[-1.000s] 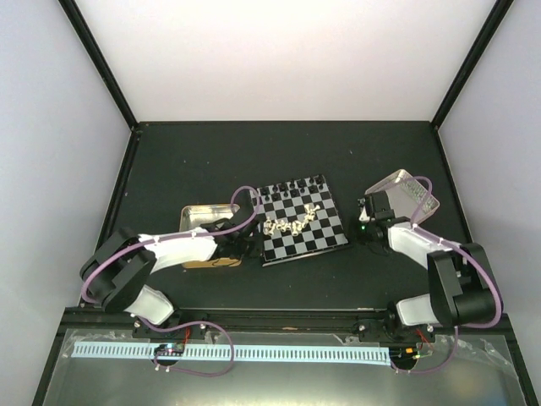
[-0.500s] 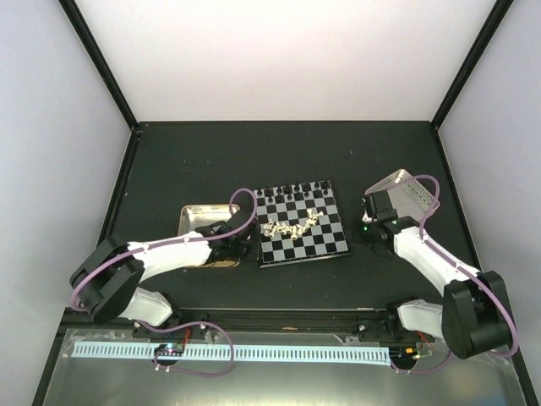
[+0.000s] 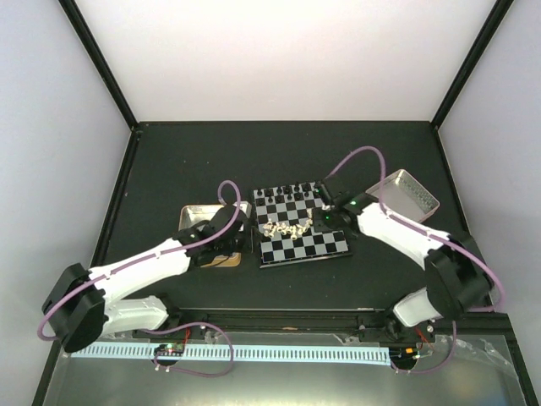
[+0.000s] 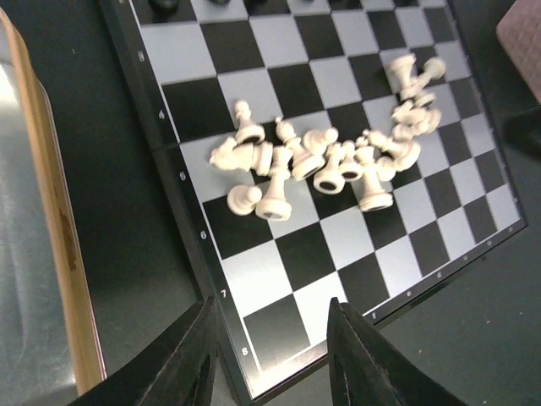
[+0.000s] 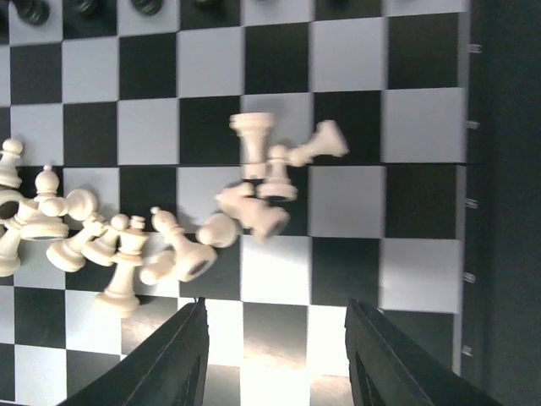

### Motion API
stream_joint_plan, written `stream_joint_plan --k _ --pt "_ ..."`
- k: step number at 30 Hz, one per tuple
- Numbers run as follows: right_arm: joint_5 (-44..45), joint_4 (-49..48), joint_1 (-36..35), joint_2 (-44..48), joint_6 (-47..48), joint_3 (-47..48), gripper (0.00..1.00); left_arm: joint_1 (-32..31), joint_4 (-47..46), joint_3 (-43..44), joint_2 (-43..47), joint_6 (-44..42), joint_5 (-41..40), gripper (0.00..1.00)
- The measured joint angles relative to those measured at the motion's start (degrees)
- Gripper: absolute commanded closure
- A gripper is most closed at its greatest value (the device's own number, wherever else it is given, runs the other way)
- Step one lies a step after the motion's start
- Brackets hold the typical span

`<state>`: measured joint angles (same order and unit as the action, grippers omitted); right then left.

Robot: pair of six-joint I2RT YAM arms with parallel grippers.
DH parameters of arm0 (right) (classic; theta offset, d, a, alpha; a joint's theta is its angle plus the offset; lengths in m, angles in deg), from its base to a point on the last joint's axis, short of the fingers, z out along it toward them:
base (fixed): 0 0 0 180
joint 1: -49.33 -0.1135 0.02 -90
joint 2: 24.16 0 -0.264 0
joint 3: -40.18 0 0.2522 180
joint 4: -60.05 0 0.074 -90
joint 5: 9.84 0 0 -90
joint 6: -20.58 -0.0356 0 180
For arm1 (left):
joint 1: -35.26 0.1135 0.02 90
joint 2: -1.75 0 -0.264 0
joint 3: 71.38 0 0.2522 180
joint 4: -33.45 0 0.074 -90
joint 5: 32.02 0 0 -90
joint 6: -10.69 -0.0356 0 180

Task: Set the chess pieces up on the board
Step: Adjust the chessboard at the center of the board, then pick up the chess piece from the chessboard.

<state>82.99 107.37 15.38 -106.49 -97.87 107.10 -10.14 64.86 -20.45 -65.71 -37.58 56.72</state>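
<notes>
The board (image 3: 314,246) lies mid-table with black chess pieces (image 3: 292,191) standing along its far edge. Cream chess pieces (image 3: 284,227) lie toppled in a heap across its middle. My left gripper (image 3: 248,243) hangs open over the board's near-left corner, nothing between its fingers. In the left wrist view the gripper (image 4: 270,334) straddles that corner of the board (image 4: 279,279), and the cream heap (image 4: 325,165) lies beyond it. My right gripper (image 3: 325,216) is open above the board's right side. In the right wrist view the gripper (image 5: 275,338) is empty, just short of the cream pieces (image 5: 254,207).
A gold-rimmed tin tray (image 3: 196,216) sits just left of the board, under my left wrist. A pink-sided tray (image 3: 412,194) stands at the right, beyond my right arm. The left wrist view shows the tin tray's rim (image 4: 52,245) close beside the board.
My right arm has swung left from the pink-sided tray to above the board and its jaws have widened. My left gripper has risen and opened. The board has shifted slightly.
</notes>
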Motion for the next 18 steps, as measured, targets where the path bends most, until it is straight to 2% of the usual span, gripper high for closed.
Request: stream_joint_plan --k 8,12,18 --pt "2.3 2.9 -6.0 -11.9 2.5 8.6 0.65 0.0 -0.6 -0.3 7.3 -0.9 -2.9 0.59" --pt "3.1 4.3 -6.9 -15.1 2.6 11.3 0.68 0.0 -1.0 -1.2 8.4 -1.1 -3.7 0.59" --pt "4.9 6.8 -7.2 -17.5 1.9 14.0 0.78 0.0 -0.9 -2.0 8.4 -1.1 -3.9 0.59"
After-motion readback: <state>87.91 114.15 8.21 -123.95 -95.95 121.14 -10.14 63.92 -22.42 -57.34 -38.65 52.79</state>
